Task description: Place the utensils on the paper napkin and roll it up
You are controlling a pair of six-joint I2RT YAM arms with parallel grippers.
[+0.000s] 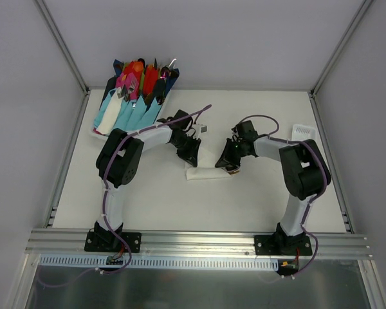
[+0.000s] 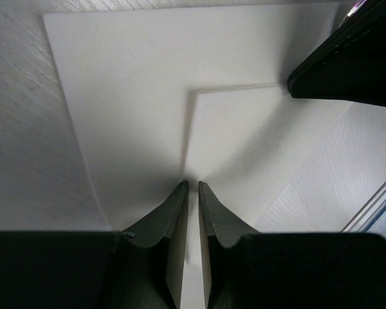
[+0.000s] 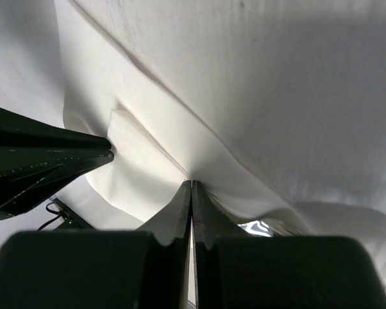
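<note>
Paper napkin (image 1: 204,174): white, front edge folded over, rest spread out behind, flat on table (image 1: 244,206). Left gripper (image 1: 190,156) over napkin's left end; right gripper (image 1: 231,166) at napkin's right end. Bright cutlery bundle (image 1: 136,90) in light-blue wraps well beyond napkin, up-left. White slotted tray (image 1: 302,131) well right of napkin, farther back.

The top view looks steeply down from above and behind the arm bases, taking in the whole worktop (image 1: 244,199); each wrist view looks along its own fingers, past the left pincer (image 2: 193,185) or the right pincer (image 3: 192,183), very close to the paper napkin (image 1: 206,173); all three views share that napkin.
</note>
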